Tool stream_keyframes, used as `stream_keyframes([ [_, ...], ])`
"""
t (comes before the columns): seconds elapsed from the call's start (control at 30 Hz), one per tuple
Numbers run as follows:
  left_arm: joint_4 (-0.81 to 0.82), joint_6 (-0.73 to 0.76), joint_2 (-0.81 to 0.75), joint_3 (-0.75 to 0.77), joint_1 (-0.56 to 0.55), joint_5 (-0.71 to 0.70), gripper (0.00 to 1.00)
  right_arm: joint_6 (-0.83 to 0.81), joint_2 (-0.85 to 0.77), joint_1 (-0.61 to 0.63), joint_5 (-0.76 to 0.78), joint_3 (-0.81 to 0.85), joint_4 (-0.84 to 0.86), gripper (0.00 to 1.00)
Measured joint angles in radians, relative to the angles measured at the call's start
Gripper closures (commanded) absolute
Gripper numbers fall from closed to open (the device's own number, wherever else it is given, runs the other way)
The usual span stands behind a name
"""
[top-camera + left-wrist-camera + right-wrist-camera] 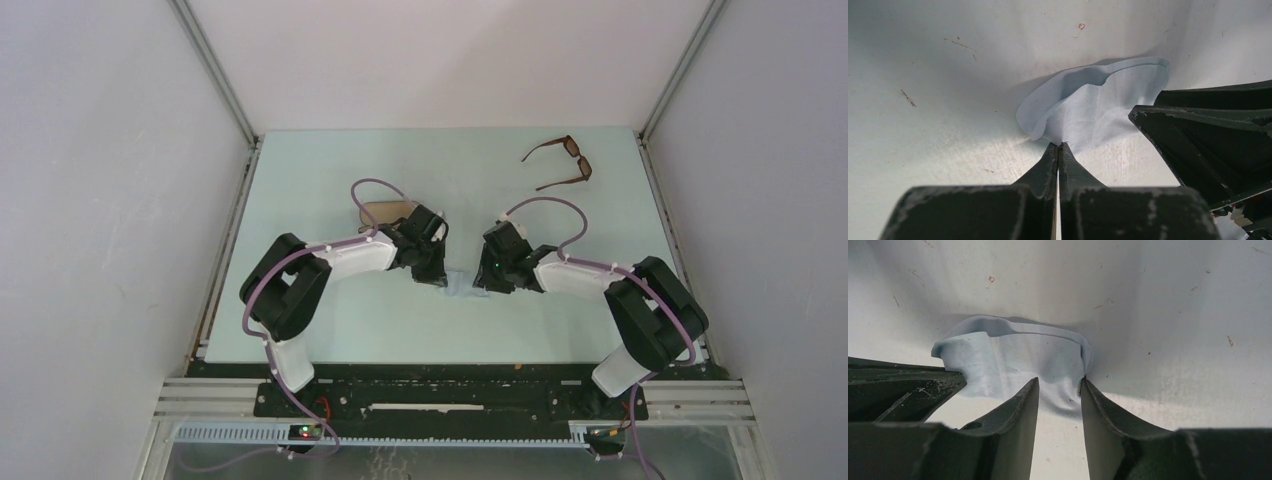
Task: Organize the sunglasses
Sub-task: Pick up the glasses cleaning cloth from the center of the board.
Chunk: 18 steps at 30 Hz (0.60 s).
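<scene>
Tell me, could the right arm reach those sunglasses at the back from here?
Probably yes: only bare table lies between the right gripper and the sunglasses, though its open jaws straddle the blue cloth.

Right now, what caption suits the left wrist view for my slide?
Left claw, shut, pinches an edge of the pale blue cloth on the table.

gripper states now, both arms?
Left gripper: shut, pinching the blue cloth at its edge.
Right gripper: open, jaws astride the same cloth, not gripping it.
</scene>
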Motion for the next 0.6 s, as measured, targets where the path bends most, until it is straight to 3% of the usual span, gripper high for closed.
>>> stream_keyframes([
  [0.13,0.0,0.003,0.0,0.0,0.0,0.0,1.0,0.014,0.003,0.003,0.0,-0.002,0.005,0.6],
  [0.3,0.0,0.006,0.0,0.0,0.0,0.0,1.0,0.025,0.012,0.007,0.001,-0.003,0.013,0.81],
  [0.37,0.0,0.006,0.0,0.0,0.0,0.0,1.0,0.031,0.018,0.008,0.001,-0.003,0.016,0.85],
  [0.6,0.0,0.007,0.0,-0.001,0.002,0.0,1.0,0.034,0.038,0.016,0.007,0.014,0.031,0.71],
])
